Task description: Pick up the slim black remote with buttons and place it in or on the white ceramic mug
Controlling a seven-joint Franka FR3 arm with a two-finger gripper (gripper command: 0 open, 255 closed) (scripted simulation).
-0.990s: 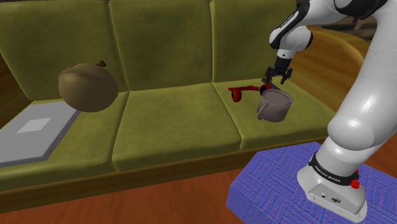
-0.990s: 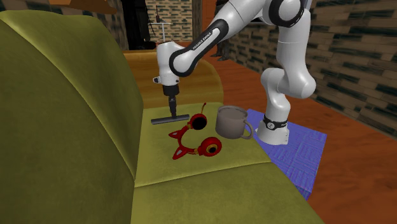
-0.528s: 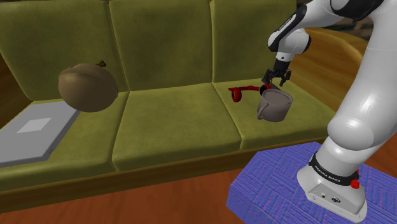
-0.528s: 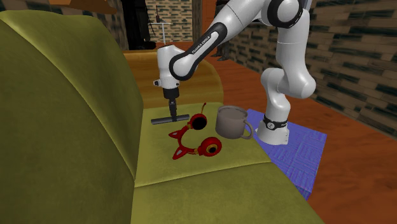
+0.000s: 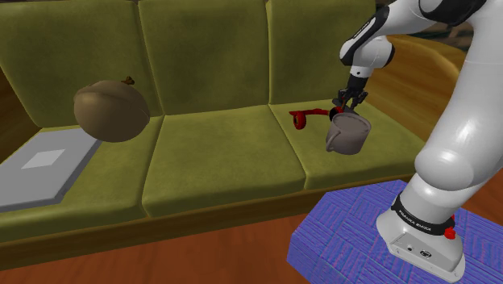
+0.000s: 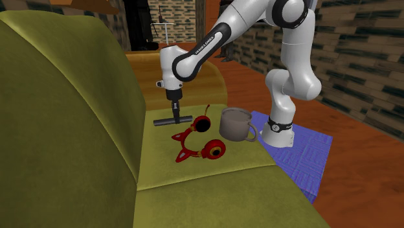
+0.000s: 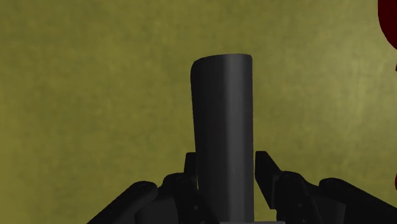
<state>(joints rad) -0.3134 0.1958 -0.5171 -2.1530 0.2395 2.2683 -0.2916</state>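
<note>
I hold the slim dark-grey bar-shaped remote clamped level in my black pincer on the olive sofa's end cushion, near its back edge, beside red cat-ear headphones and a grey mug.

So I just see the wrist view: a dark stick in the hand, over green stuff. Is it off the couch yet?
Observer: In the second exterior view the remote sits level in the hand, and it still rests on the seat cushion.
Operator: Where's the cup?
Observer: A greyish mug stands upright on that same cushion, to that view's right of the remote, with red headphones lying between them.
</note>
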